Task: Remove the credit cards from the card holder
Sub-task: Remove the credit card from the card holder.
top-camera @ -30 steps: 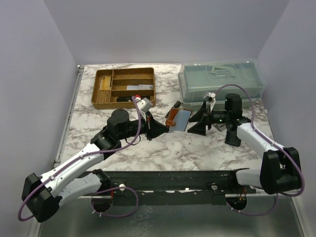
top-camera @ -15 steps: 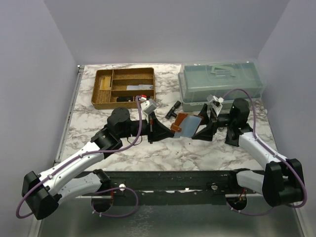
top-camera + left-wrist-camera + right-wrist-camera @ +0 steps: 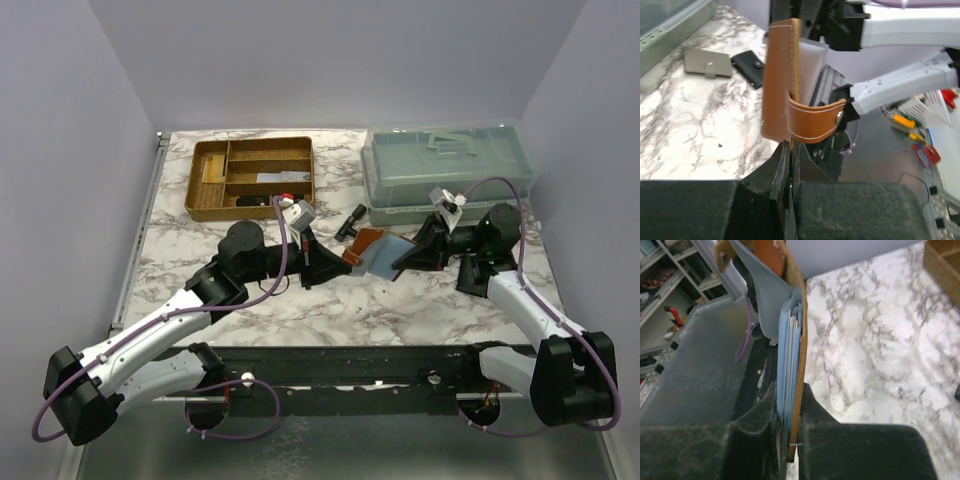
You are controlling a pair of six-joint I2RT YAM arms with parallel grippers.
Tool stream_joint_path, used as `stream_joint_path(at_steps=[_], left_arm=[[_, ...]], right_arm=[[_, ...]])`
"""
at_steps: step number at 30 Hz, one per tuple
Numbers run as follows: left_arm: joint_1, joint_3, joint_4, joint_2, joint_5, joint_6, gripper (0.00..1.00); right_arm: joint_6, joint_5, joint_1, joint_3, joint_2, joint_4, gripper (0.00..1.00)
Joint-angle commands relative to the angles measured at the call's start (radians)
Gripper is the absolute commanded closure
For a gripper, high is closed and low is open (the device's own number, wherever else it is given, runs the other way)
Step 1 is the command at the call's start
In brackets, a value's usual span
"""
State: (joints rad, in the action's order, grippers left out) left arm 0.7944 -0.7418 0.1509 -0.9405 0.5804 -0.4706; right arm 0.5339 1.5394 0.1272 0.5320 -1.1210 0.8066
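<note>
The reddish-brown leather card holder [image 3: 364, 243] hangs above the table's middle, spread open between both grippers, its blue-grey lining [image 3: 388, 256] facing up. My left gripper [image 3: 338, 261] is shut on the holder's left edge. In the left wrist view the leather [image 3: 780, 80] stands upright out of the jaws with its snap strap [image 3: 812, 122] curling right. My right gripper [image 3: 402, 262] is shut on the holder's right half. Between its fingers lie the leather edge [image 3: 800, 355] and thin light blue layers [image 3: 788, 360]; I cannot tell whether these are the credit cards or pocket edges.
A gold-brown divided tray [image 3: 203, 195] stands at the back left and a clear lidded box [image 3: 445, 170] at the back right. A small black pouch [image 3: 352, 219] lies to the right of the holder, and a grey flat pouch [image 3: 707, 62] lies beside the black one [image 3: 749, 65].
My right gripper was open and has shut on the holder's right half. The right arm has drawn back to the right and the holder has spread wider.
</note>
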Motion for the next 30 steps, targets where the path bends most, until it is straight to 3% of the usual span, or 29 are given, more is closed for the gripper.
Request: stream_joint_path(at_steps=[1, 2, 6, 9, 15, 19, 24, 30], left_arm=[[0.003, 0.034, -0.033, -0.009, -0.331, -0.011, 0.80], [0.002, 0.033, -0.057, -0.014, -0.395, -0.016, 0.68], [0.000, 0.033, -0.106, 0.012, -0.526, -0.055, 0.42], [0.000, 0.022, -0.160, 0.073, -0.568, -0.085, 0.33], [0.000, 0.058, -0.197, 0.190, -0.474, -0.237, 0.28], [0.028, 0.057, -0.118, 0.063, -0.324, -0.386, 0.28], [0.257, -0.023, -0.048, -0.164, -0.465, -0.249, 0.27], [0.332, -0.014, 0.205, -0.376, -0.522, -0.223, 0.28]], right_arm=[[-0.592, -0.080, -0.007, 0.188, 0.019, -0.744, 1.00], [-0.792, -0.164, 0.000, 0.266, 0.000, -1.028, 1.00], [-0.798, -0.457, 0.004, 0.310, -0.069, -1.109, 1.00], [-0.836, -0.627, 0.013, 0.342, -0.091, -1.161, 1.00], [-0.870, -0.887, 0.074, 0.383, -0.126, -1.277, 1.00], [-0.820, -1.062, 0.128, 0.421, -0.159, -1.334, 1.00], [-0.763, -1.096, 0.171, 0.462, -0.210, -1.433, 1.00], [-0.701, -0.968, 0.176, 0.404, -0.272, -1.429, 1.00]])
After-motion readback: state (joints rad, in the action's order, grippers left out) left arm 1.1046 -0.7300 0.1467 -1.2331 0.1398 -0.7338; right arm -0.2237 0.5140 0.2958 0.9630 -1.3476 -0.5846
